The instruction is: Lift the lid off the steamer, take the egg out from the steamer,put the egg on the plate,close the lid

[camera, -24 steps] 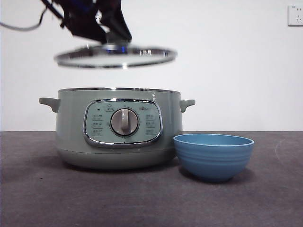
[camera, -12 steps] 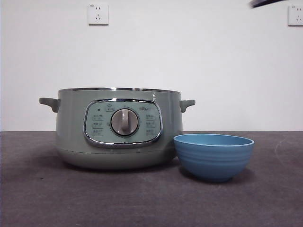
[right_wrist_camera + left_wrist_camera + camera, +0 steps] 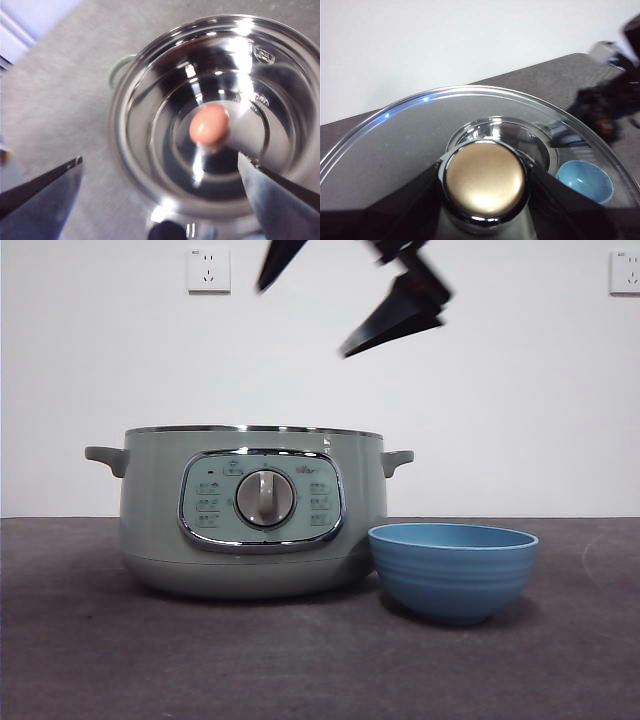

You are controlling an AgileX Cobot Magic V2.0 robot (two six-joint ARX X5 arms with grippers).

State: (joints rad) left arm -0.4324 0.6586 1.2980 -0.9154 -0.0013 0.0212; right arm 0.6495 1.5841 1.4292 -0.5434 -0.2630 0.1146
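The steamer (image 3: 250,510) stands uncovered on the table, with the blue plate (image 3: 452,570) close beside it. My left gripper (image 3: 485,186) is shut on the knob of the glass lid (image 3: 395,145), held high and out of the front view; the steamer (image 3: 520,135) and plate (image 3: 585,180) show through the glass. My right gripper (image 3: 301,322) hangs open above the pot. In the right wrist view the egg (image 3: 209,125) lies on the shiny bottom of the steamer (image 3: 145,115), and the right gripper (image 3: 160,159) is spread wide above it, touching nothing.
A white wall with two sockets (image 3: 208,270) (image 3: 625,270) stands behind the table. The pot's side handles (image 3: 104,456) (image 3: 397,458) stick out. Dark grey tabletop (image 3: 300,660) lies in front.
The lid and the left gripper rose out of the front view. The right gripper came in from the top right and now hangs open over the pot.
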